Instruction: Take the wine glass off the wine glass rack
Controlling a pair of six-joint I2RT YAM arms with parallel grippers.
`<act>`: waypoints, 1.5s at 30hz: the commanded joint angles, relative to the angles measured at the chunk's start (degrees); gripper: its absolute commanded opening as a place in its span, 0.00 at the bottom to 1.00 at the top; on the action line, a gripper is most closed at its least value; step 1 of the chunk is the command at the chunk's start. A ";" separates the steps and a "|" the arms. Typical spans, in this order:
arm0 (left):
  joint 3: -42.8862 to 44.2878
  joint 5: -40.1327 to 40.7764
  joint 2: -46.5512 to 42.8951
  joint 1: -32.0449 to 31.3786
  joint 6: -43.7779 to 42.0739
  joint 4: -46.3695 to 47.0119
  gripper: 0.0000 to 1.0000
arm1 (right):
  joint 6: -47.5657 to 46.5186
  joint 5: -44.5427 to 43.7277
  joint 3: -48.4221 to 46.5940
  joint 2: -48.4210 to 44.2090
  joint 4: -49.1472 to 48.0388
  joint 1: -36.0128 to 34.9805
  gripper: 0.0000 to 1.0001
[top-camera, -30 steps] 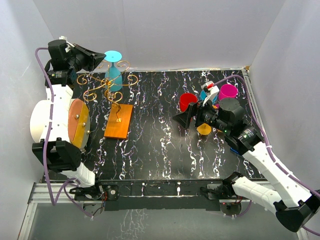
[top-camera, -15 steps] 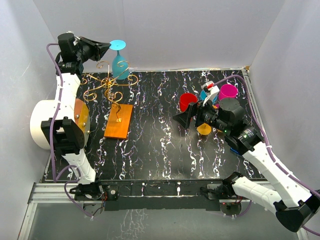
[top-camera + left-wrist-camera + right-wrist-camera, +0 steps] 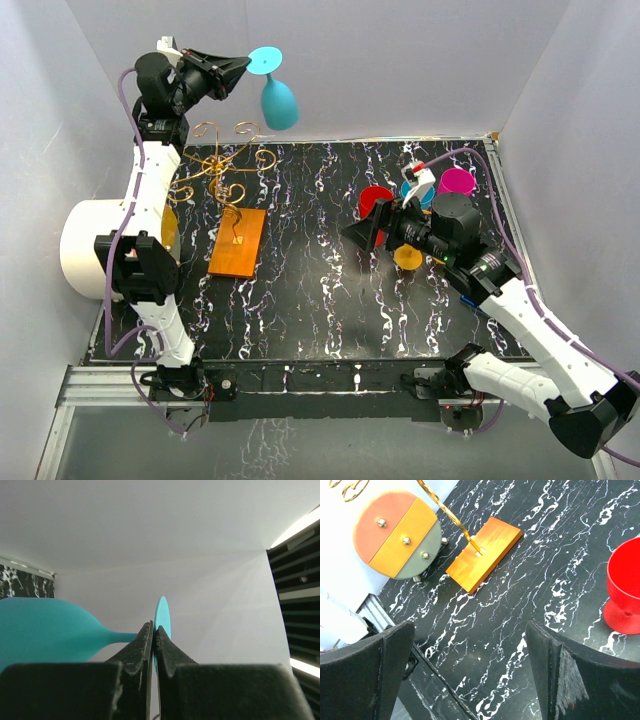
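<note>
The turquoise wine glass (image 3: 279,100) hangs in the air, tilted, above and to the right of the wine glass rack's gold scroll arms (image 3: 224,163). It touches no part of the rack. My left gripper (image 3: 243,64) is shut on the glass's round foot (image 3: 163,616), with the bowl (image 3: 45,630) off to the left in the left wrist view. The rack's orange-brown wooden base (image 3: 237,242) lies flat on the black marbled table, also visible from the right wrist (image 3: 485,552). My right gripper (image 3: 360,235) stands open and empty (image 3: 470,675) over the table's middle.
A white drum with a pink, orange and grey round face (image 3: 397,532) stands at the table's left edge (image 3: 85,245). A red cup (image 3: 375,200), a magenta cup (image 3: 457,182) and an orange one (image 3: 407,258) cluster round the right arm. White walls enclose the back and sides.
The left arm has carried the wine glass up and to the right, from among the rack's arms to well above them. The right gripper has shifted slightly left.
</note>
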State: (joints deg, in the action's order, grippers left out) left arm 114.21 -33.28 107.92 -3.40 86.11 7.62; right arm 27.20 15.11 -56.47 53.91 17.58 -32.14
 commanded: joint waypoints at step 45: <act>-58.09 -8.27 -47.00 -1.61 28.61 40.39 0.15 | 66.84 6.53 6.20 22.97 -104.30 -2.43 0.15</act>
State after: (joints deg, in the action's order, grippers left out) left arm 57.84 -41.19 65.39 -4.97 118.13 48.64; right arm 92.14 22.41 -52.21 81.95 -81.25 -34.54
